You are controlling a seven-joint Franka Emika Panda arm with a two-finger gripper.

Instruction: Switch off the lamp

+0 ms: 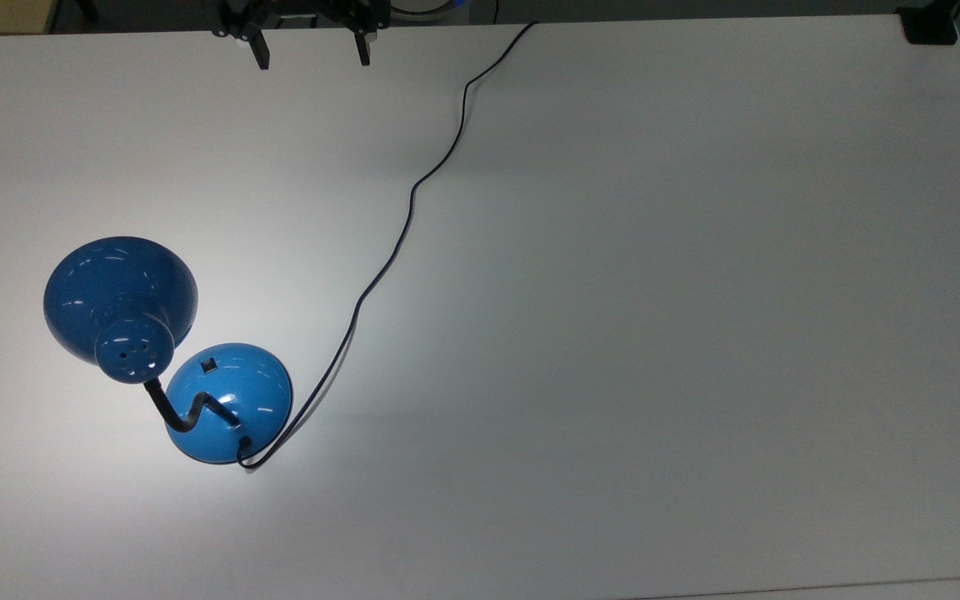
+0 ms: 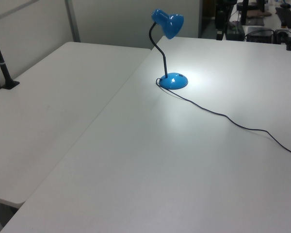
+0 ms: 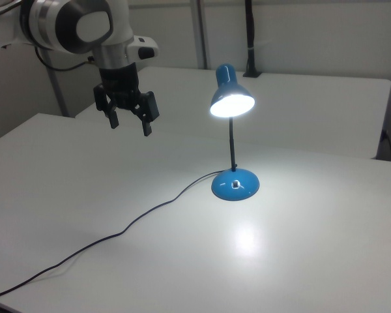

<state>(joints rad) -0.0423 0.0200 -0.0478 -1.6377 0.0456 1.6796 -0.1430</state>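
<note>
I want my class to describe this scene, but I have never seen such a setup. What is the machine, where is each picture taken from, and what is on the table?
These are three pictures of one moment. The machine is a robot arm ending in a two-fingered pincer, open and holding nothing, hanging above the table. The top view looks straight down; the left view and the right view look across the table from opposite sides. On the white table stands a blue lamp, switched on, casting a bright patch around its base. A small black switch sits on that base. The cord trails across the table.
</note>
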